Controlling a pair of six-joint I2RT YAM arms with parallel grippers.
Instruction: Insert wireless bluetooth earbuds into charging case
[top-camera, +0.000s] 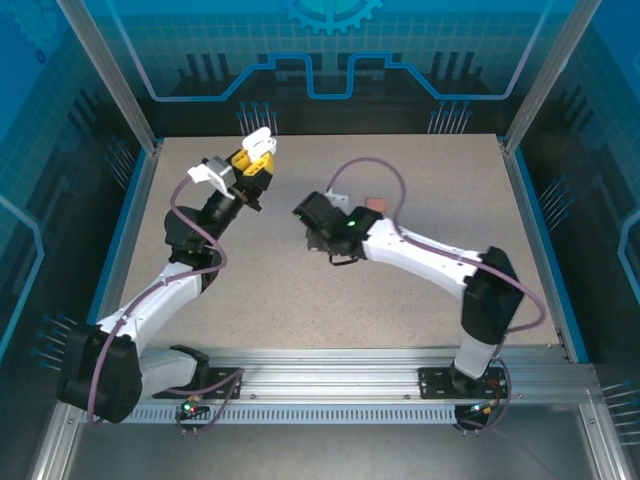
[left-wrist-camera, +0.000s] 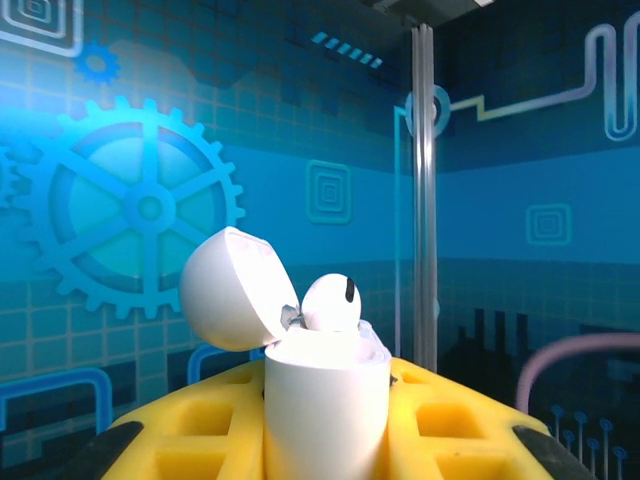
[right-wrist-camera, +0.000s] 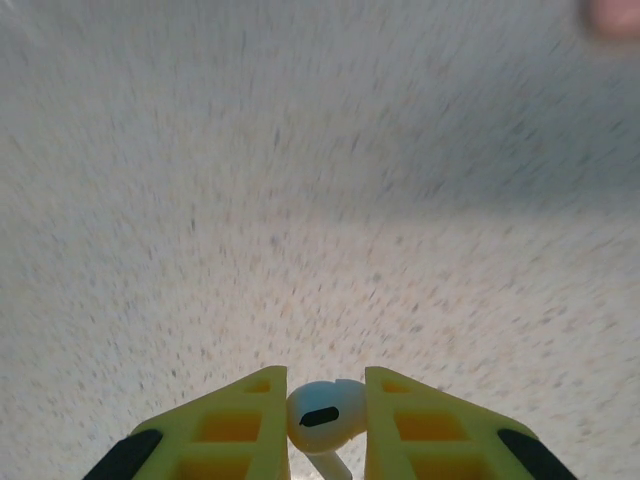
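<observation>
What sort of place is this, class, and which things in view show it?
Probably a robot workcell or training booth: a speckled table fenced by aluminium rails, blue wall panels printed with gears, and a left arm and right arm bolted at the table's near edge.

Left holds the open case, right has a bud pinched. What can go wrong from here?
The right end effector pinches the bud by its round head only, stem free; it may twist or slip.
The case already has a seated bud standing proud; the incoming one may knock it or miss its socket.
The open lid may get bumped on approach.
</observation>
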